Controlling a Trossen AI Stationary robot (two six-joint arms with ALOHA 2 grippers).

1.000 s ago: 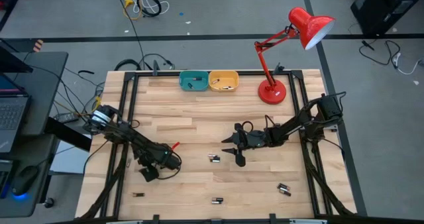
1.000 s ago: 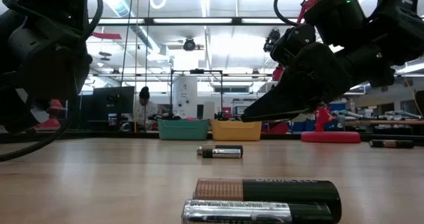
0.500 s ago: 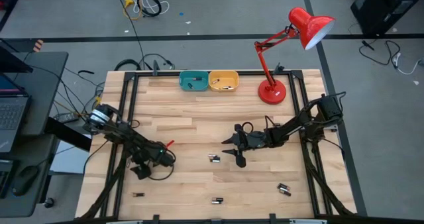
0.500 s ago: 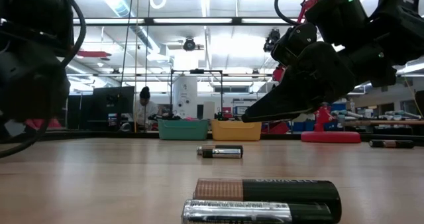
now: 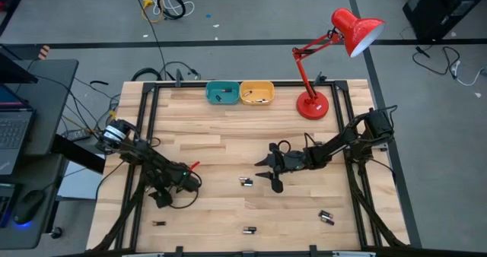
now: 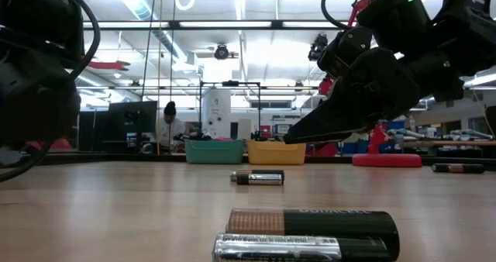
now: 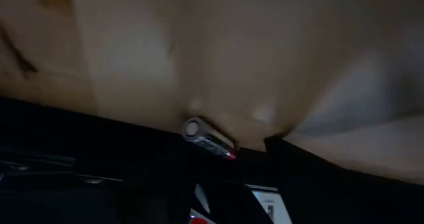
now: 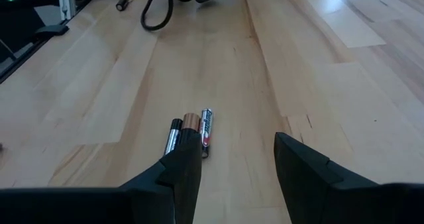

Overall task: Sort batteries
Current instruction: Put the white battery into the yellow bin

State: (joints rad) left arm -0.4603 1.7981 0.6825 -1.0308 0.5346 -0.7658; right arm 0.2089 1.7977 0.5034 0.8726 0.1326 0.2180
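A lab: ceiling strip lights [image 6: 139, 2], equipment racks [image 6: 221, 111], floor cables [image 5: 163, 2].

Readable text: one brand only.
"DURACELL", upright, on nearest battery [image 6: 314, 222] in low view.

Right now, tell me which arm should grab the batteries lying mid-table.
Right. The right gripper hangs open just beside the mid-table batteries, which lie just ahead of its fingers in the right wrist view. The left gripper sits farther off, near the table's left edge.
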